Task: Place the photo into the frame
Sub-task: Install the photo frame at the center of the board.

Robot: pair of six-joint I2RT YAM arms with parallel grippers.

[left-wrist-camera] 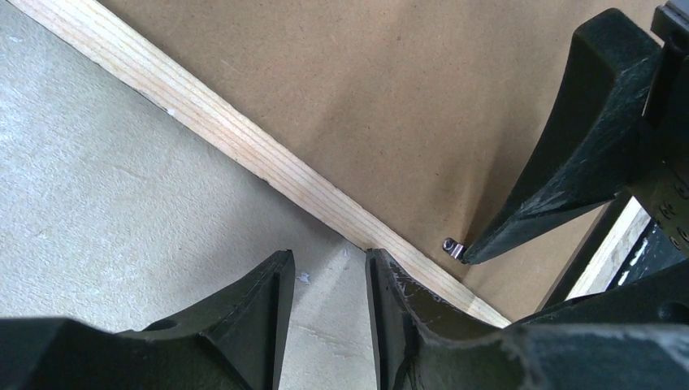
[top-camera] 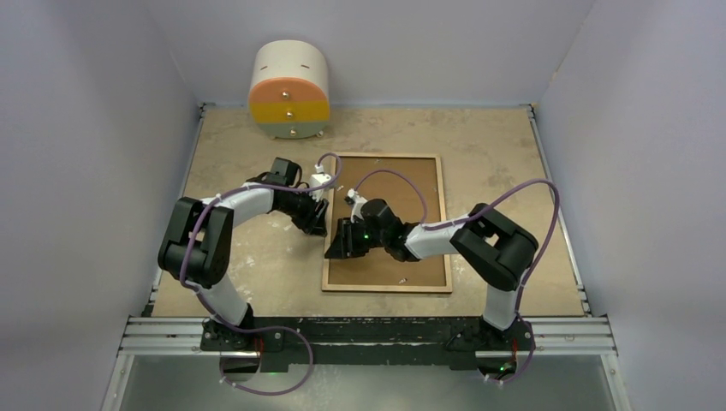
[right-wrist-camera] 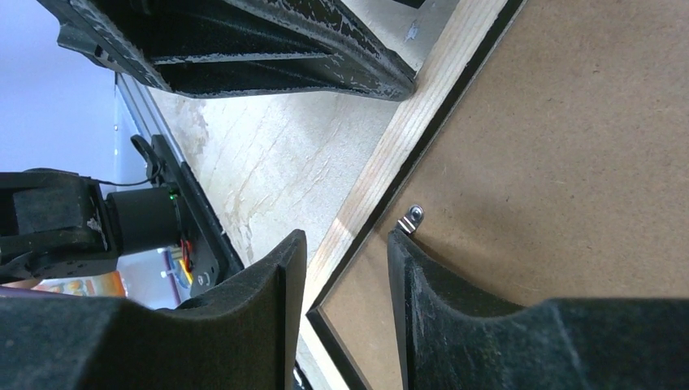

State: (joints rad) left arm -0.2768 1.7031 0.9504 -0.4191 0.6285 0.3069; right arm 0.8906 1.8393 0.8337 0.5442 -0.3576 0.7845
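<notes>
**Grippers Crowd the Frame's Left Rail, Photo Unseen**

Top view: the frame lies back-up on the table with the brown backing board seated in it. The left gripper and right gripper sit close together at its left rail. The photo shows in no view.

Left wrist view: the left gripper's jaws stand apart and empty, straddling the wooden rail's outer edge. A right fingertip touches a small metal tab.

Right wrist view: the right gripper's jaws are also apart and empty, one finger beside the tab.

Risk: the fingertip could slip off the tiny tab and scrape the board. The close-packed fingers could collide, or prying could shove the frame.
</notes>
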